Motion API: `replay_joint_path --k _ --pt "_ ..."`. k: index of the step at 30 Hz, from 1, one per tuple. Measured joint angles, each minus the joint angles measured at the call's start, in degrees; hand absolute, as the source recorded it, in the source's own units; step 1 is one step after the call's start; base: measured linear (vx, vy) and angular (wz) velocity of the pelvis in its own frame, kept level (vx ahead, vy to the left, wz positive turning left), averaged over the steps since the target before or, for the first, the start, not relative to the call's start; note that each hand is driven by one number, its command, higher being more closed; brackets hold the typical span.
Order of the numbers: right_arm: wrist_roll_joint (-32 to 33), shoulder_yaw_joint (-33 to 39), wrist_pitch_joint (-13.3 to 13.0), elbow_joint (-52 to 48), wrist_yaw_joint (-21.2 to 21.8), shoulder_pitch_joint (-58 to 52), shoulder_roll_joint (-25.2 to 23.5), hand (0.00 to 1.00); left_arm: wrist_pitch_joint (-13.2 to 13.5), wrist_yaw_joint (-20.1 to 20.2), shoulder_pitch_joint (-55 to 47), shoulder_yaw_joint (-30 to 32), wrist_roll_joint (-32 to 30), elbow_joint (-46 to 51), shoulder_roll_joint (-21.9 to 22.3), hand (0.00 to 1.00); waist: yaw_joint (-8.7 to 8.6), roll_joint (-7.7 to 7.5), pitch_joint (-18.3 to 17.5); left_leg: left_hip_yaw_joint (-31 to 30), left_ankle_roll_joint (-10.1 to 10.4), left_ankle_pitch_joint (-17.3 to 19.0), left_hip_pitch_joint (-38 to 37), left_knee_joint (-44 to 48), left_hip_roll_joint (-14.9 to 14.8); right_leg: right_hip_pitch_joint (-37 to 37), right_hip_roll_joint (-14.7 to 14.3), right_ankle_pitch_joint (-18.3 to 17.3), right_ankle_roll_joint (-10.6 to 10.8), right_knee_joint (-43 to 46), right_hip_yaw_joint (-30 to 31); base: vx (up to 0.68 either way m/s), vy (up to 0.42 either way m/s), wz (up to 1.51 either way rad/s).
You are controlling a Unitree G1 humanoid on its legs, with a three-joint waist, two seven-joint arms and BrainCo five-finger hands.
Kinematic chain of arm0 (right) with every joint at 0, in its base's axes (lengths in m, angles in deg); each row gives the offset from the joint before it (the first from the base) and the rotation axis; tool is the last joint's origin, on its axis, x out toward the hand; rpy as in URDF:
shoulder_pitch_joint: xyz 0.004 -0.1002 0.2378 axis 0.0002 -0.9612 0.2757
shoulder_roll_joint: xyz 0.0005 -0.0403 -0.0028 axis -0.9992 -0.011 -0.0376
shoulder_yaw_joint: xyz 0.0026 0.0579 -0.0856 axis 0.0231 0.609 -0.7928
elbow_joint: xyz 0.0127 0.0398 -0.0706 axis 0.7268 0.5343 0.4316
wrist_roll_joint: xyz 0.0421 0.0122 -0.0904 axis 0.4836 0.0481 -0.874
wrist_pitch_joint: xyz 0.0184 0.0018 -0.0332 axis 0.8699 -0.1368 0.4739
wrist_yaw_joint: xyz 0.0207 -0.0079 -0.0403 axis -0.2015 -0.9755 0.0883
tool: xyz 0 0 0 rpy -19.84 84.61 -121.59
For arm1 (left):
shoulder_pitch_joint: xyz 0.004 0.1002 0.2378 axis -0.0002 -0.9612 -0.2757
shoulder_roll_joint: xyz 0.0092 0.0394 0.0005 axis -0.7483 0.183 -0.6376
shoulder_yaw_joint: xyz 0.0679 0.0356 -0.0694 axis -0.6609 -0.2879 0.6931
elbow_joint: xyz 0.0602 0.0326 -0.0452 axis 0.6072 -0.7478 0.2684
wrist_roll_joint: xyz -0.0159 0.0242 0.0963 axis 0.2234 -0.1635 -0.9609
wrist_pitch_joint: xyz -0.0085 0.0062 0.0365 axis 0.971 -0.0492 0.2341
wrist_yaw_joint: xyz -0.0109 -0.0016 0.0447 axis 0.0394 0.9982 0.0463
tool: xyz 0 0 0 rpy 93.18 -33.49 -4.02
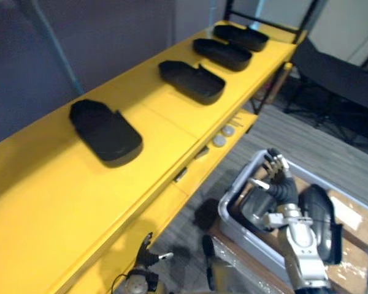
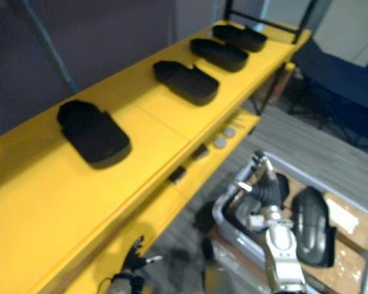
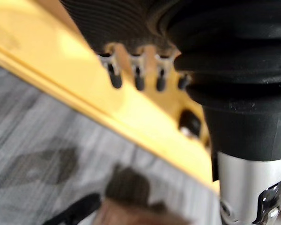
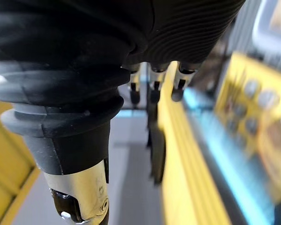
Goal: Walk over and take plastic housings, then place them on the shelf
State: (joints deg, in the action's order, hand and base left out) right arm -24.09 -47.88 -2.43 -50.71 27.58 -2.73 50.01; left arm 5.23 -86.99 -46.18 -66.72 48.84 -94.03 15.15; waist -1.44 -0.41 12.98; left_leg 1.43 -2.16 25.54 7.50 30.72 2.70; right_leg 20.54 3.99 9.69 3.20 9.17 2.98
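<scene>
Right robot hand (image 1: 279, 181): it is held high, short of the grey bin (image 1: 248, 242) at the near right, fingers straight and relaxed, gripping nothing. Your right wrist view confirms this, with bare fingertips and nothing between them.

Left robot hand (image 1: 146, 254): it is low at the near edge of the scene, beside the front of the yellow shelf (image 1: 43, 184). It is open and empty, with fingers loosely spread.

Progress: four plastic housings lie on the top tier of the shelf, well apart from one another in a row running from near left to far right:
- the nearest housing (image 1: 107, 131)
- the second housing (image 1: 193, 81)
- the third housing (image 1: 222, 54)
- the farthest housing (image 1: 240, 37)

At least two more wait in the bin: one dark housing (image 1: 254, 208) seen behind the right robot hand, and another (image 1: 319, 223) just to its right. Judge the task as partly done, with a fresh pick-up from the bin as the step in hand. You cannot tell from these views whether more pieces lie deeper in the bin.

Free space: the near left stretch of the top tier is bare yellow, so you have room there for the next piece.

Surroundings and obstacles:
- A lower tier (image 1: 199, 168) juts out between the bin and the top tier and carries small round parts (image 1: 219, 140). A lifted housing will probably need to clear this edge and the bin's rim.
- A dark chair-like frame (image 1: 337, 73) stands at the far right on the grey floor (image 1: 282, 131), well apart from the likely path.
</scene>
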Motion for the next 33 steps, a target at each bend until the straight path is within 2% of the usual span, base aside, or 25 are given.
replay_joint_path --k 1,2,4,6,8,10,11,12,14,16,17,18,19,23,24,25,28,30,31,32,33 --pt "-0.03 0.0 -0.69 0.59 -1.41 1.35 -0.04 0.0 0.07 -0.47 0.76 0.0 -0.14 1.18 -0.09 0.0 0.61 0.39 1.54 -1.06 0.4 0.95 0.99 2.48 -0.2 0.82 0.04 -1.1 1.26 2.83 -0.83 -0.1 -0.079 0.61" --pt "-0.02 0.08 -1.13 1.2 -2.46 1.95 -0.18 0.0 0.11 -0.57 1.27 -0.01 -0.19 1.99 -0.14 0.0 0.8 0.73 2.61 -1.52 0.5 1.73 1.41 4.33 -0.52 1.25 0.01 -2.27 1.62 5.27 -1.59 -0.07 -0.068 0.47" --pt "0.02 0.24 -1.98 2.76 -5.87 2.44 -1.81 0.0 0.09 -0.83 1.27 -0.32 -1.24 4.71 -0.61 0.0 0.92 1.4 5.08 -2.39 1.07 4.21 1.45 9.96 -1.63 1.61 -0.13 -5.54 1.84 12.72 -3.34 -0.08 -0.053 0.44" --pt "0.46 0.38 -2.23 2.97 -8.6 -0.51 -3.74 0.0 -0.67 -0.38 0.71 -1.24 -2.65 6.92 -0.71 0.0 0.92 1.86 5.67 -1.68 0.46 6.75 1.33 14.57 -3.09 1.6 -1.18 -6.32 1.88 15.92 -3.28 -0.1 0.035 -0.06" --pt "1.38 0.81 -2.63 3.74 -9.43 -4.27 -6.02 0.0 -1.68 0.47 -0.15 -1.26 -2.61 8.46 -0.82 0.0 0.78 0.95 6.2 1.72 -1.24 7.68 0.3 15.77 -3.53 1.44 -1.4 -4.99 2.36 16.14 -1.72 -0.15 0.116 -0.65" --pt "1.34 0.96 -3.06 3.7 -8.29 -8.15 -7.0 0.0 -2.88 1.56 -2.28 -0.78 -2.41 11.09 -0.69 0.0 0.79 0.8 7.05 7.05 -2.77 7.29 -1.58 14.85 -4.3 -0.32 -1.89 1.36 -0.09 10.83 -2.2 -0.25 0.158 -1.17" --pt "1.1 0.63 -3.16 3.6 -7.03 -10.19 -6.88 0.0 -3.35 2.04 -3.65 -0.11 -2.46 12.22 -0.64 0.0 0.85 0.51 8.01 10.97 -3.99 6.47 -3.06 13.15 -4.52 -1.13 -0.35 1.03 -2.59 10.17 -7.09 -0.36 0.181 -1.56" --pt "0.96 0.44 -3.22 3.66 -6.08 -11.33 -6.38 0.0 -4.66 2.08 -4.64 0.05 -2.5 12.08 -0.85 0.0 0.52 0.83 8.38 14.41 -4.72 6.44 -3.86 11.63 -4.72 -0.18 1.37 -1.43 -4.31 14.95 -11.51 -0.36 0.173 -1.52" --pt "-0.5 0.43 -3.51 3.76 -6.04 -12.2 -5.79 0.0 -5.92 2.04 -3.91 0.1 -2.78 10.13 -1.18 0.0 0.12 0.89 8.61 18.41 -3.67 5.12 -4.45 8.55 -5.72 1.65 3.07 -4.26 -5.33 23.71 -13.49 -0.29 0.134 -1.23" --pt "-1.57 -0.44 -4.25 3.75 -6.05 -12.31 -5.76 0.0 -6.6 2.06 -3.61 0.09 -2.83 9.38 -2.29 0.0 -0.56 0.94 8.55 21.52 -3.43 1.22 -4.59 3.09 -5.88 2.49 5.37 -7.32 -4.89 29.9 -14.02 -0.15 0.084 -0.98" --pt "-2.56 -1.33 -5.15 3.74 -6.12 -11.96 -5.73 0.0 -6.73 2.14 -3.4 0.24 -2.77 9.23 -2.52 0.0 -0.84 0.73 8.47 24.45 -4.62 -1.82 -4.64 -0.54 -6.07 2.36 7.11 -8.99 -4.39 31.57 -14.41 -0.03 0.036 -1.03" --pt "-3.68 -2.08 -5.77 3.74 -6.21 -11.02 -5.63 0.0 -6.75 2.3 -3.25 0.63 -2.74 8.89 -2.68 0.0 -0.72 0.62 8.51 27.31 -5.33 -4.08 -4.26 -4.0 -6.19 1.7 9.34 -10.08 -4.9 31.79 -16.45 -0.04 0.038 -1.27" --pt "-4.2 -2.65 -6.14 3.75 -6.24 -9.92 -5.61 0.0 -6.74 2.36 -3.36 0.87 -2.75 8.82 -2.74 0.0 -0.56 0.51 8.73 29.8 -5.75 -5.31 -4.12 -6.16 -6.4 0.6 11.1 -10.84 -4.55 31.64 -18.49 -0.03 0.017 -1.21" --pt "-5.18 -4.86 -6.23 3.76 -7.62 -5.63 -5.35 0.0 -6.58 2.09 -2.17 1.3 -2.91 8.73 -2.84 0.0 0.76 0.12 8.91 37.0 -5.81 -5.95 -1.23 -5.64 -9.69 -7.05 16.02 -11.65 -4.9 27.08 -24.24 0.0 -0.06 -1.24" --pt "-5.05 -4.87 -6.15 3.75 -7.62 -4.67 -5.35 0.0 -6.18 2.0 -1.84 1.56 -2.91 8.75 -2.79 0.0 0.77 -0.01 9.01 37.0 -5.81 -5.95 -0.5 -4.94 -10.23 -8.63 16.56 -11.5 -4.68 24.99 -24.96 0.01 -0.171 -1.15" --pt "-4.99 -4.87 -5.83 3.7 -7.52 -3.54 -5.34 0.0 -5.3 1.9 -1.74 2.65 -2.88 8.73 -2.8 0.0 0.92 -0.58 9.5 36.85 -5.81 -5.95 -0.22 -3.78 -10.89 -9.57 16.22 -11.45 -3.16 21.8 -24.99 -0.01 -0.17 -0.92" --pt "-3.73 -4.84 -4.4 2.6 -7.52 -3.73 -4.62 0.0 -4.06 0.8 -1.72 3.51 -2.68 8.26 -2.65 0.0 0.91 -0.65 9.62 34.75 -4.75 -6.57 0.12 -2.03 -12.32 -10.16 14.59 -12.15 -1.74 18.58 -25.35 -0.04 -0.184 -0.83" --pt "-3.29 -4.68 -3.91 0.59 -7.56 -5.66 -4.46 0.0 -2.15 -0.49 -0.4 4.15 -1.79 7.59 -2.64 0.0 0.72 -1.19 9.92 33.67 -4.2 -6.89 1.09 -1.04 -13.25 -10.58 13.58 -13.93 1.32 15.79 -26.61 -0.02 -0.194 -0.44" --pt "-3.29 -4.78 -3.41 0.6 -7.56 -6.0 -4.47 0.0 -1.74 -0.57 -0.02 4.73 -0.76 7.37 -2.48 0.0 0.76 -1.41 10.02 33.67 -4.11 -6.94 1.35 -0.5 -13.6 -10.65 13.2 -14.47 2.12 14.99 -26.66 -0.02 -0.205 -0.32" --pt "-3.32 -4.79 -2.14 0.84 -7.64 -6.14 -4.7 0.0 -1.5 -0.99 0.58 5.81 0.05 7.31 -2.02 0.0 0.83 -1.83 10.27 33.64 -3.83 -7.1 1.99 0.6 -14.35 -10.86 12.41 -15.51 3.66 13.37 -26.72 -0.02 -0.221 -0.36" --pt "-3.36 -4.64 -1.67 2.34 -7.99 -5.72 -4.69 0.0 -1.1 -1.66 0.9 7.27 0.35 7.3 -1.5 0.0 0.86 -1.78 10.66 33.3 -3.4 -7.35 2.58 1.79 -15.25 -11.49 11.27 -15.97 3.99 11.89 -26.7 0.0 -0.267 -0.39"
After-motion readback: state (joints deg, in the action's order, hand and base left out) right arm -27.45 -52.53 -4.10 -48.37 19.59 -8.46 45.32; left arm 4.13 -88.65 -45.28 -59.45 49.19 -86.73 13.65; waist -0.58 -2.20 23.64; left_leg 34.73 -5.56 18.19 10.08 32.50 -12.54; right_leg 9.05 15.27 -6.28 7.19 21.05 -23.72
